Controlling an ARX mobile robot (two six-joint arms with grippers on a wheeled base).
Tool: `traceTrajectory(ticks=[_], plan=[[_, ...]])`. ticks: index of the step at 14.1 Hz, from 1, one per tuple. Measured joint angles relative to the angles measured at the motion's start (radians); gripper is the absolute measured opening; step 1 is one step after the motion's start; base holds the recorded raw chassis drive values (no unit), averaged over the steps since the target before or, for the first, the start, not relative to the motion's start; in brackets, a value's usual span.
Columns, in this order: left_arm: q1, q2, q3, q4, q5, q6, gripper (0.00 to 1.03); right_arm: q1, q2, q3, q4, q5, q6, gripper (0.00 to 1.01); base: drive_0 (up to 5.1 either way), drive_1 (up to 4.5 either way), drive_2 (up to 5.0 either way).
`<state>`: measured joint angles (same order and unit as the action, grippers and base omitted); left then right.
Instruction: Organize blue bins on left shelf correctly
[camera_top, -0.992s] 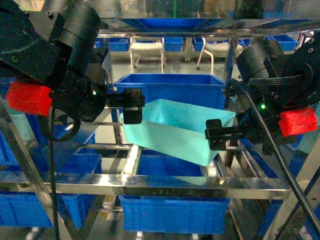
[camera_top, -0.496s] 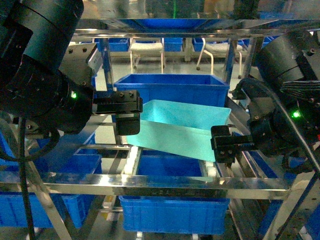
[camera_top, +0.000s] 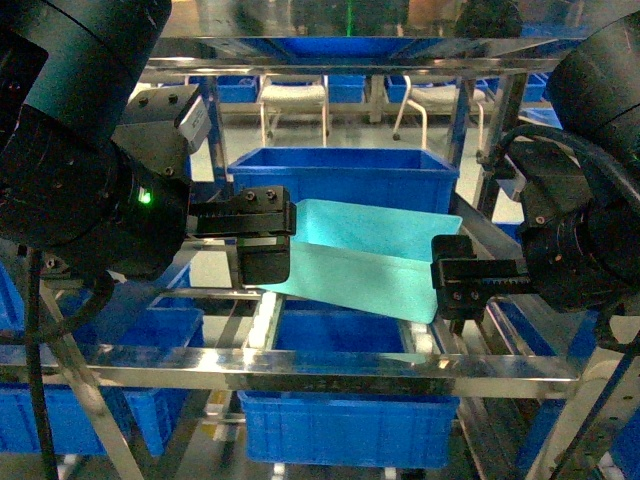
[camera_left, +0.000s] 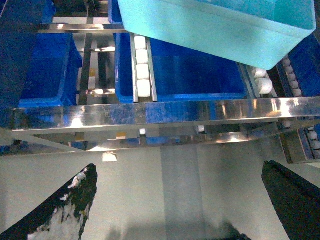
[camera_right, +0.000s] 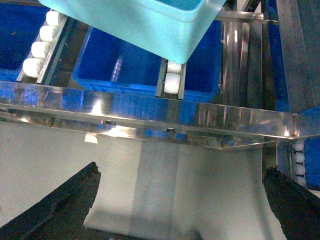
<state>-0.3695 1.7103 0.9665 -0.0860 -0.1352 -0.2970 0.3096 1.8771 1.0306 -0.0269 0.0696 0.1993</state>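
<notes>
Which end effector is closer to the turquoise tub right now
Too close to call. The left end effector sits at the turquoise tub's left end, the right end effector at its right end. Both wrist views show open fingers pulled back from it.

Pale grey floor (camera_right: 165, 180) beneath racking, sheen from overhead light. Royal-blue ribbed bins (camera_top: 340, 180) stacked across tiers. Beyond, 2 white stools (camera_top: 293, 100) on light floor, further blue bins lining far row (camera_top: 345, 88).
</notes>
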Motion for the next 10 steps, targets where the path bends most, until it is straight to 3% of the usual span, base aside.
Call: traceTrajectory(ticks=[10], plan=[[0.0, 0.0, 0.0, 0.0, -0.002, 0.009, 0.98, 0.0, 0.0, 0.0, 0.0, 0.0, 0.003, 0.98, 0.0, 0.0, 0.0]])
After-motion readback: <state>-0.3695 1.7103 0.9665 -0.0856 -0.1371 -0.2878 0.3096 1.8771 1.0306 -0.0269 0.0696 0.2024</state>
